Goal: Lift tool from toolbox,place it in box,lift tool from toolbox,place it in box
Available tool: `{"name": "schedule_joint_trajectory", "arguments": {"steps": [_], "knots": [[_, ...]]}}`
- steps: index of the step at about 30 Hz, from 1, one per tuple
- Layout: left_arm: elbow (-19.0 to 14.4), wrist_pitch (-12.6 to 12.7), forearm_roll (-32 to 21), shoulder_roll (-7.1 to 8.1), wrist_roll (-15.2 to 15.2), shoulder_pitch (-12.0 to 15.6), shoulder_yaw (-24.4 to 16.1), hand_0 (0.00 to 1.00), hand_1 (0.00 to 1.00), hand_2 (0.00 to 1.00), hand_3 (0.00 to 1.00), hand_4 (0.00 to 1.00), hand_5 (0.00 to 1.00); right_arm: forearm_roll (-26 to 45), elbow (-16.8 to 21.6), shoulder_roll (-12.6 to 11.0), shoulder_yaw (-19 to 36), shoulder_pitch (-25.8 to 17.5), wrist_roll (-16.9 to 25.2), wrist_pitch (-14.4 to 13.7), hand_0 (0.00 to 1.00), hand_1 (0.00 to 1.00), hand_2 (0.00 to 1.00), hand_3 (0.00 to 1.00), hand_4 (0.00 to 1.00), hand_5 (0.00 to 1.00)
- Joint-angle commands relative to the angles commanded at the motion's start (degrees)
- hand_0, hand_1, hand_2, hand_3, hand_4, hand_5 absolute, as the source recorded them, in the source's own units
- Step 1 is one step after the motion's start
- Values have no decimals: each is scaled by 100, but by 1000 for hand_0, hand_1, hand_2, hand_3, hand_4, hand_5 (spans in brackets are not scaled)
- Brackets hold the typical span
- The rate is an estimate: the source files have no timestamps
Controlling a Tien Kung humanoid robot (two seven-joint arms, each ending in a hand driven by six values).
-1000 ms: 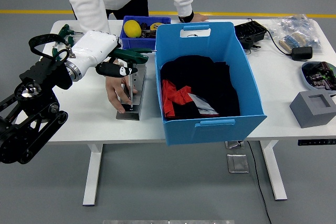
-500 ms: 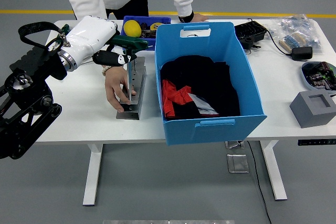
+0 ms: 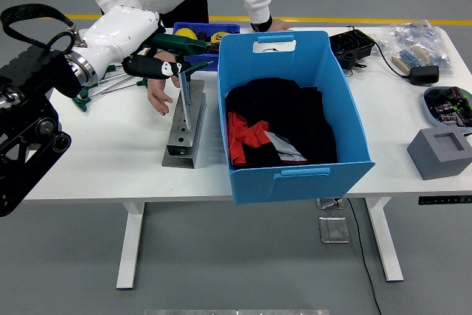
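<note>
The left hand (image 3: 158,68) is clenched around one green-handled tool (image 3: 184,90), raised with its blade tip still just above the one grey toolbox (image 3: 184,138) near the tabletop's (image 3: 110,160) left front. Transfer into the one blue box (image 3: 295,160) remains. A person's hand (image 3: 158,94) hovers beside the toolbox.

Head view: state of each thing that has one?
left robot hand: shut on a green-handled tool
green-handled tool: gripped, shaft tilted, tip over the metal holder
metal holder: flat on the table
blue box: open, dark and red cloth inside
person's hand: beside the holder, not on it
right robot hand: not in view
</note>
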Motion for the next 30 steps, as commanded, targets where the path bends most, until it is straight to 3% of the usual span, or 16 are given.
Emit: {"name": "schedule_joint_trajectory", "arguments": {"steps": [6,11,16,21,26,30], "knots": [[-239,-47,-42,73,57,-164,-14,140,2,2,72,747,574,-13,0,-5,15,13,-1,1,636,612,700,552,804,640],[-323,-11,-130,-31,53,-444,122,140,2,2,71,743,568,-40,0,-3,27,21,-7,4,636,612,699,553,804,641],[-228,104,-201,-331,2,-799,386,140,2,2,72,744,569,-99,0,3,34,16,-18,14,637,612,699,552,805,640],[146,259,-289,-760,-105,-1212,925,140,2,2,72,740,569,-120,0,9,3,12,-26,26,636,612,699,553,805,642],[687,407,-378,-1140,-267,-1537,1501,141,2,2,73,737,566,-106,0,-1,-72,23,-22,39,636,612,699,553,805,641],[1306,455,-619,-1447,-416,-1804,2105,141,2,2,73,737,566,-16,0,-19,-173,25,-6,51,636,612,699,553,805,641]]}}
